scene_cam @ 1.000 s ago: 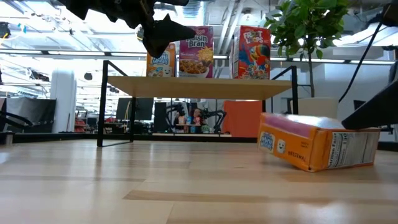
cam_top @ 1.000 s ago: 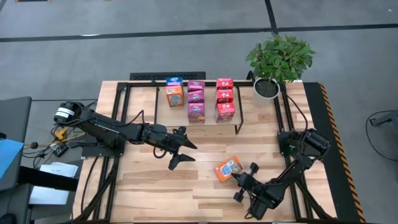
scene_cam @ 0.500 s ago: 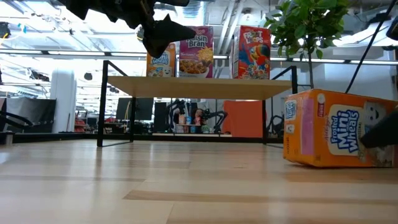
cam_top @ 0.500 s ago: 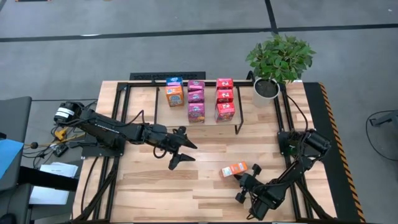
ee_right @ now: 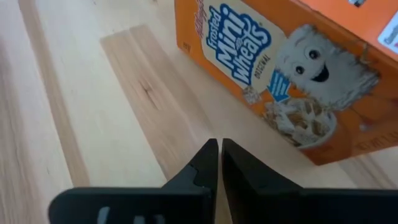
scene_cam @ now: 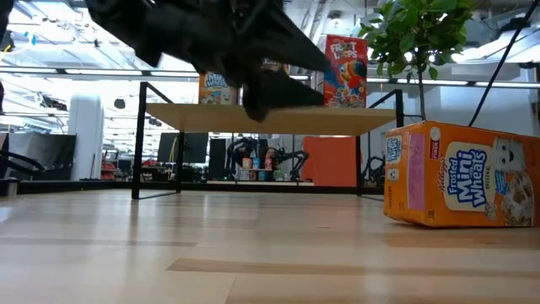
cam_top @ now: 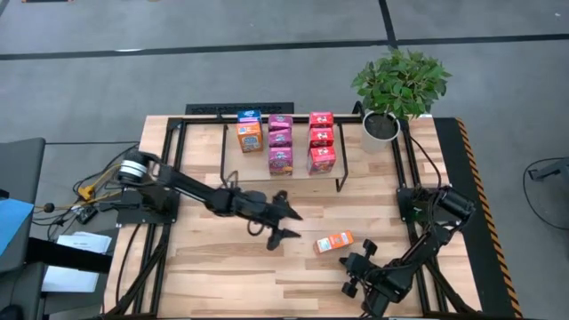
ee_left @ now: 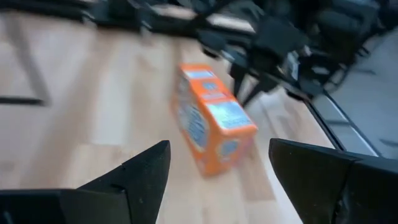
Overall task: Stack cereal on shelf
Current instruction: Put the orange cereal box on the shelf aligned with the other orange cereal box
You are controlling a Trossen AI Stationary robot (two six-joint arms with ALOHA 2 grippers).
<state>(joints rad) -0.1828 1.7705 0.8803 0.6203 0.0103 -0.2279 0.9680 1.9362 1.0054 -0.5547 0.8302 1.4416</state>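
Observation:
One orange-and-blue cereal box (cam_top: 333, 242) stands on a long narrow side on the table, its printed front (scene_cam: 472, 173) facing the near edge. My left gripper (cam_top: 285, 224) hovers open just left of it, and in its wrist view the box (ee_left: 211, 118) shows ahead between the fingers. My right gripper (ee_right: 217, 149) is shut, low, near and right of the box (ee_right: 280, 68), a little apart from it. On the shelf (cam_top: 213, 108) stand one orange box, one blue one, three magenta ones (cam_top: 280, 147) and three red ones (cam_top: 320, 142).
A potted plant (cam_top: 396, 89) stands at the table's far right corner beside the shelf. The shelf's black legs (scene_cam: 143, 139) come down on the table beyond the loose box. Bare wood lies left of and in front of that box.
The orange box, lying tilted with its front up a second ago, was tipped onto its long narrow side and stayed there. My right gripper then drew back a little toward the near edge. My left gripper moved right across the table toward the box.

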